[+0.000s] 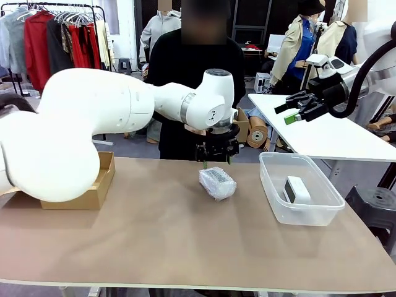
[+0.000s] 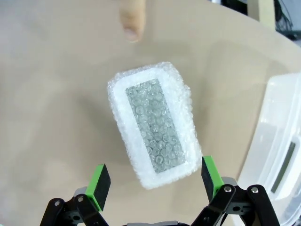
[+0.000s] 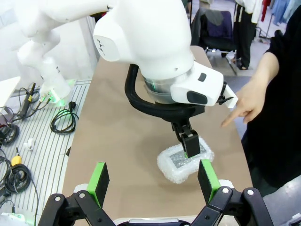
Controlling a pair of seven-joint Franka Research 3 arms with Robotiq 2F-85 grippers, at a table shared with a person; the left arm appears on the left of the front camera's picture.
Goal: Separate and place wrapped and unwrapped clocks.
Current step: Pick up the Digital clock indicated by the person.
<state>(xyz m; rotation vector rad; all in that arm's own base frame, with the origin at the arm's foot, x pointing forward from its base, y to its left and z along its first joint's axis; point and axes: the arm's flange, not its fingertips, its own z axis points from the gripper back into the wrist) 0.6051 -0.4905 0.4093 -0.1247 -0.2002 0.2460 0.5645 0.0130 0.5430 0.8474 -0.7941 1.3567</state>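
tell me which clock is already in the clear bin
The bare smooth white rectangular clock, inside the clear plastic bin; the bubble-wrapped clock lies out on the brown table.

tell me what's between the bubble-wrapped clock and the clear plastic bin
Nothing but table. In the front view, a bare stretch of tabletop separates the wrapped clock from the bin.

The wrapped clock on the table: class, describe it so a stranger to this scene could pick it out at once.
Start at the brown table, between the cardboard box and the clear plastic bin. Near its middle, under the open left gripper, lies the wrapped clock. It alone is swathed in bubble wrap; the white clock in the bin is bare.
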